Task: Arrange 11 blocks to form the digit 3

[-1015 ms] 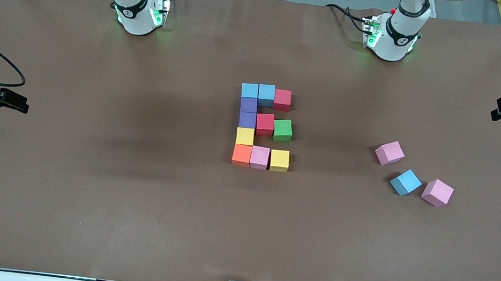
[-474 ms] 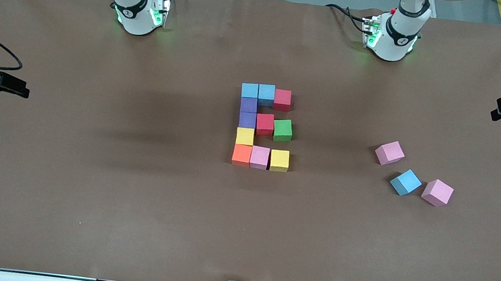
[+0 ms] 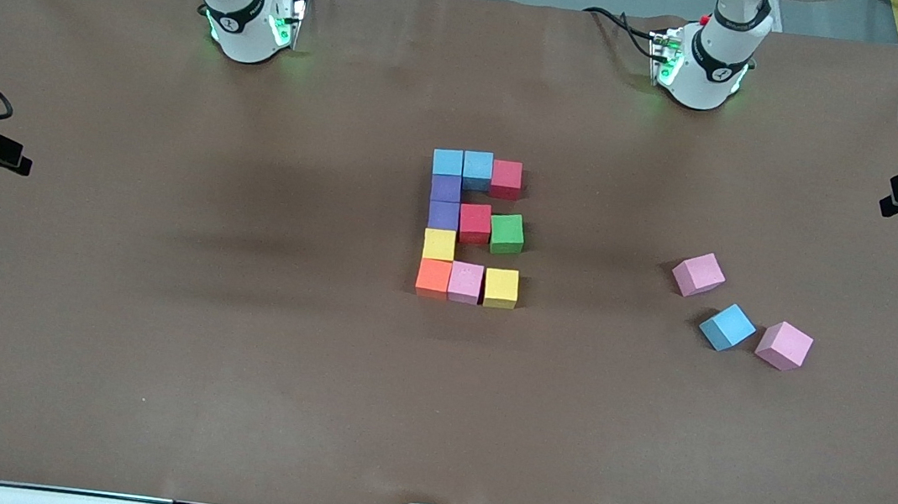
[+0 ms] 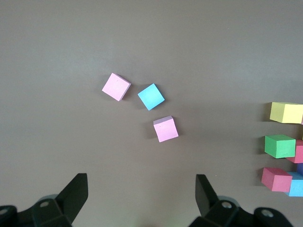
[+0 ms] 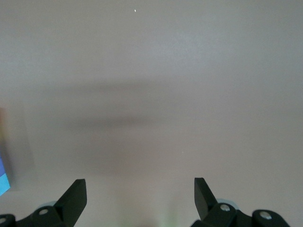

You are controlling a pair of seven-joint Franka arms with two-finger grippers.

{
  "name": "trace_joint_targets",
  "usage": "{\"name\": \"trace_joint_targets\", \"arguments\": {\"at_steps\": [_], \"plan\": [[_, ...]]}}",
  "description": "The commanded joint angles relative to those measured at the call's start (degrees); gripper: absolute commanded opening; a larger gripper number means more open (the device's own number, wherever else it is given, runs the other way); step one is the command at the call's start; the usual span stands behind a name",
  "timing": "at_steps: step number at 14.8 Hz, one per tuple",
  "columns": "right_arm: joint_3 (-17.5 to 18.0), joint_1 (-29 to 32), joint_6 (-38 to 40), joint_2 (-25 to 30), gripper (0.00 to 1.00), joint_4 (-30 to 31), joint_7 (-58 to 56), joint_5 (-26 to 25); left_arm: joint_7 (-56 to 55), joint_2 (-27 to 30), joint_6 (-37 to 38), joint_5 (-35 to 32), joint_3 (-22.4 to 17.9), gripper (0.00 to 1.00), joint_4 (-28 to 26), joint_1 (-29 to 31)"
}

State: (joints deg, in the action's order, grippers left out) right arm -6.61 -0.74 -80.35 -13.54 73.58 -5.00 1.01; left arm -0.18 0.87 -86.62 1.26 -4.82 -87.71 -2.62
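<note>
Right end effector (image 3: 0,150) higher, farther out — fingers spread, empty.

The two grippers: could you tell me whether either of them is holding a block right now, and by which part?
Nothing is held. The left gripper and the right gripper are both open and empty, up over the table.
</note>
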Motion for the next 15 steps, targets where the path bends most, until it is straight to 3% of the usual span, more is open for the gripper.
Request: {"name": "trace_joint_targets", "arguments": {"at_steps": [1,10,15], "plan": [[0.6,-1.3,0.0,3.8,1.00,2.3,-0.1,-1.8,0.4,-0.5,0.0,0.6,-0.4,1.00,1.1,-0.4],[0.9,0.5,-6.0,17.2,1.00,18.5,-0.2,-1.8,0.2,-0.5,0.0,0.6,-0.4,1.00,1.1,-0.4],[3.0,2.0,-4.2,18.9,1.00,19.0,-0.2,-1.8,0.2,-0.5,0.0,0.6,-0.4,1.00,1.1,-0.3]]}}
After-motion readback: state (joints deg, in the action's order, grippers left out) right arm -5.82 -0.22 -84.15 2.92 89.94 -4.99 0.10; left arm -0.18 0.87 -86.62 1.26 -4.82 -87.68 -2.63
